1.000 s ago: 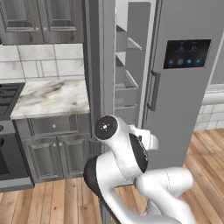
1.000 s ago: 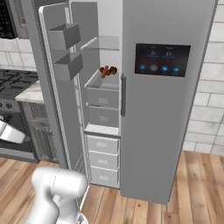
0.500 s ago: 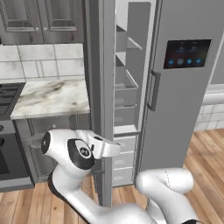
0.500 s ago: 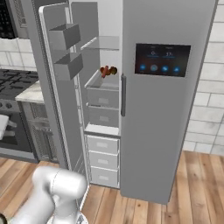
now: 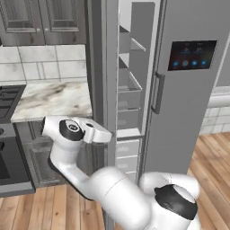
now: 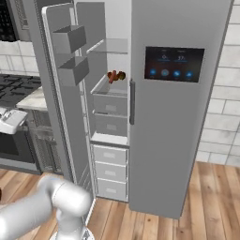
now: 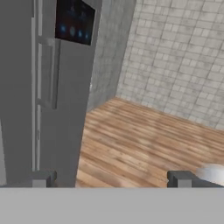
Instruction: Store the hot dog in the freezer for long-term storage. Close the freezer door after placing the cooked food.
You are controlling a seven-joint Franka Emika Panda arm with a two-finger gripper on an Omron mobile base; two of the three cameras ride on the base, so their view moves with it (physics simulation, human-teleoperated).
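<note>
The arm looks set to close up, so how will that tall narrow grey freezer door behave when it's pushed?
The tall narrow grey freezer door looks stiff and hinged, so it should probably swing rather than flex. Its grey bins look empty, so nothing seems likely to rattle. Being tall, it may feel fairly heavy.

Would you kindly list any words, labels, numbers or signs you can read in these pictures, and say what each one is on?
No text can be read.
Display panel on the wide fridge door: small blue glowing icons and faint marks above them, too blurred to read.
Freezer door, drawers and counter: no labels or brand marks visible.
</note>
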